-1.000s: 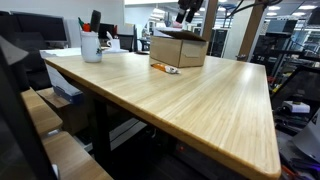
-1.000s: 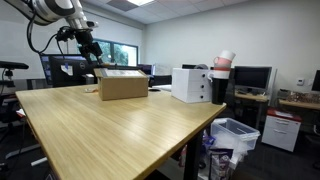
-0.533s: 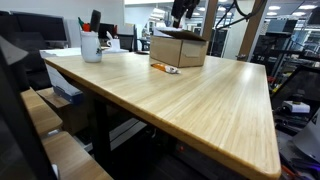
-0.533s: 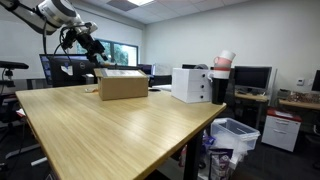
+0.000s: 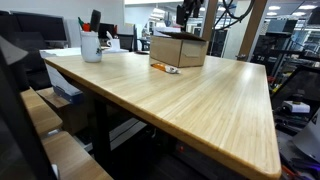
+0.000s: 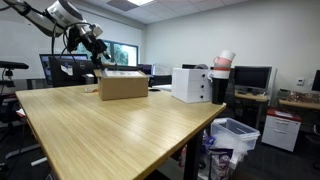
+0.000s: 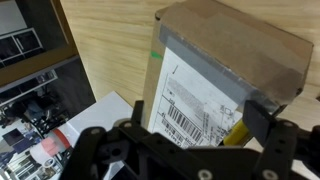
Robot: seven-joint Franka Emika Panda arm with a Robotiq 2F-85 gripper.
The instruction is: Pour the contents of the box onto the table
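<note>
Inside of box (image 7: 230,60) hidden; tool (image 6: 97,46) tiny in exterior view, jaws fully open.

There is one table (image 5: 210,105), and on it one cardboard box (image 5: 178,50), shown in both exterior views. The wrist view shows one white shipping label (image 7: 195,105) on the box. One small orange-and-white piece (image 5: 165,68) lies just beside the box. One white mug (image 5: 91,48) holds several pens, too small to count. There is one gripper (image 6: 97,50). In an exterior view, one white case (image 6: 190,84), two dark monitors (image 6: 250,77) at the right side and one bin (image 6: 236,135) can be counted.
</note>
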